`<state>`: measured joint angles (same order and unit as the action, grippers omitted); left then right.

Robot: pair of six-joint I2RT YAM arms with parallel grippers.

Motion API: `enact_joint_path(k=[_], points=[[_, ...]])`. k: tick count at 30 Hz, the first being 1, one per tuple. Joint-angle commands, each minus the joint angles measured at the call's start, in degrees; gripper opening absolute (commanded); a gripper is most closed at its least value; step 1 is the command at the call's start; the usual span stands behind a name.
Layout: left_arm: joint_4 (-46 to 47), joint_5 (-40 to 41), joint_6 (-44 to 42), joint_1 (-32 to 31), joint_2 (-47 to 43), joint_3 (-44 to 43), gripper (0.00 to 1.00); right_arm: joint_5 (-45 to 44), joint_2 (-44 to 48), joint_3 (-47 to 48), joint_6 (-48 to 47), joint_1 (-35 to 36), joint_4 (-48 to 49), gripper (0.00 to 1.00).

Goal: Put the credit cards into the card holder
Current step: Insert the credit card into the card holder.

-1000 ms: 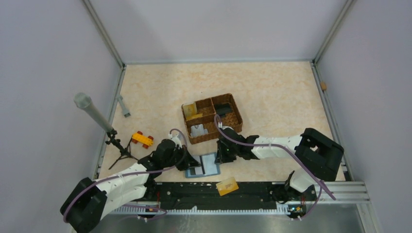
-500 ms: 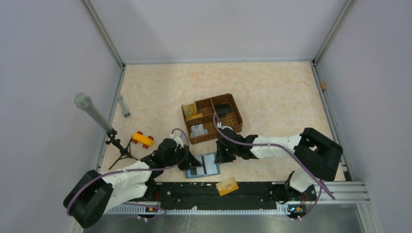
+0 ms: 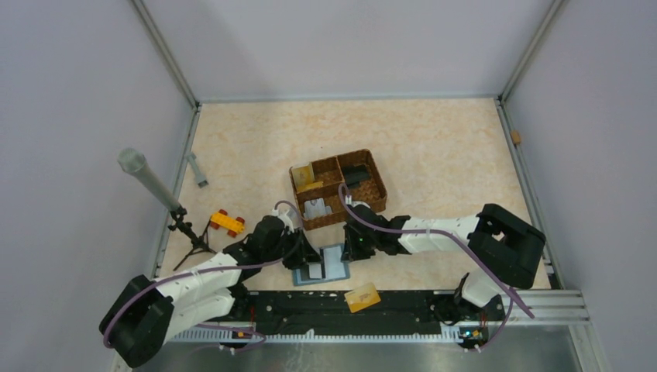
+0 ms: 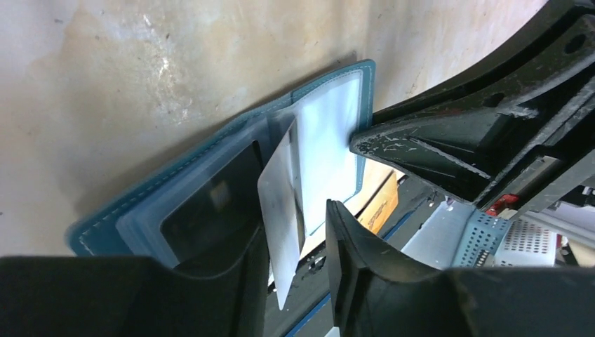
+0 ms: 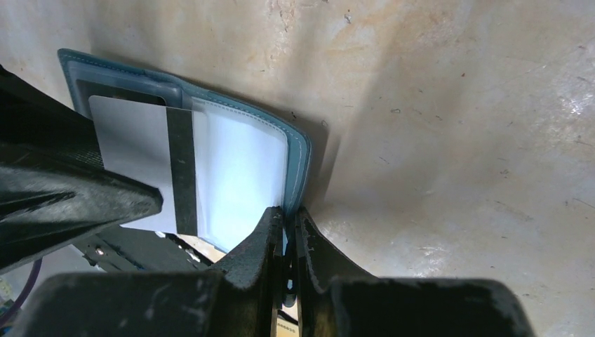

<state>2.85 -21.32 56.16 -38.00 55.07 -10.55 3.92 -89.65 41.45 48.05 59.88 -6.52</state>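
The teal card holder [image 3: 331, 263] lies open on the table near the front edge, its light-blue sleeves [image 4: 210, 158] facing up. A white-grey credit card [image 4: 284, 203] with a black stripe [image 5: 181, 168] has its far end in a sleeve. Its near end stands between the parted fingers of my left gripper [image 4: 298, 221], leaning on the left finger with a gap to the right one. My right gripper [image 5: 289, 210] is shut on the holder's right edge [image 5: 298, 168]. An orange credit card [image 3: 362, 297] lies on the front rail.
A brown wicker basket [image 3: 377, 186] stands just behind the holder, with a gold card [image 3: 304, 175] and pale items in its compartments. A yellow-and-red toy block [image 3: 227, 222] and a tripod with a grey tube [image 3: 147, 177] stand at the left.
My left gripper's jaws have parted off the white-grey card, and that arm has barely moved. The right gripper has kept its grip and place.
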Motion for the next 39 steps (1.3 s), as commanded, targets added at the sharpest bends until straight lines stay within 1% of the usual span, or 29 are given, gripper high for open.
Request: enact_joint_path(k=[1, 8, 13, 17, 23, 30, 32, 34, 37, 39], points=[[-10.61, 3.95, -4.13, -0.08, -1.83, -3.54, 0.41, -2.67, -2.02, 0.65, -1.41, 0.78, -3.16, 0.00], [-17.46, 5.28, -5.46, -0.11, -2.42, -6.30, 0.55, -2.83, -2.12, 0.68, -1.77, 0.82, -3.21, 0.00], [-19.85, 5.24, -5.56, -0.08, -2.68, -7.48, 0.56, -2.87, -2.11, 0.65, -1.93, 0.79, -3.13, 0.00], [-20.47, 4.27, -5.26, -0.08, -2.53, -7.93, 0.54, -2.87, -2.11, 0.43, -2.00, 0.79, -2.82, 0.00], [-15.96, 1.03, -2.86, -0.84, -1.03, -7.36, 0.52, -2.87, -2.01, 0.14, -2.08, 0.82, -2.58, 0.00], [-13.57, 2.67, -2.37, -2.82, 2.58, -8.95, 0.47, -2.87, -1.67, -0.32, -2.00, 0.83, -2.19, 0.00], [-13.40, 2.80, -2.37, -3.33, 3.68, -9.28, 0.44, -2.91, -1.51, -0.45, -1.95, 0.83, -2.22, 0.00], [-14.02, 3.77, -2.42, -3.81, 4.28, -9.47, 0.41, -3.03, -1.29, -0.70, -1.83, 0.77, -2.12, 0.00], [-16.09, 5.88, -3.01, -4.09, 4.35, -9.72, 0.41, -3.03, -1.10, -0.95, -1.68, 0.81, -2.00, 0.00], [-16.55, 6.20, -3.12, -4.19, 4.15, -9.55, 0.38, -3.04, -1.06, -1.11, -1.62, 0.81, -1.86, 0.00]])
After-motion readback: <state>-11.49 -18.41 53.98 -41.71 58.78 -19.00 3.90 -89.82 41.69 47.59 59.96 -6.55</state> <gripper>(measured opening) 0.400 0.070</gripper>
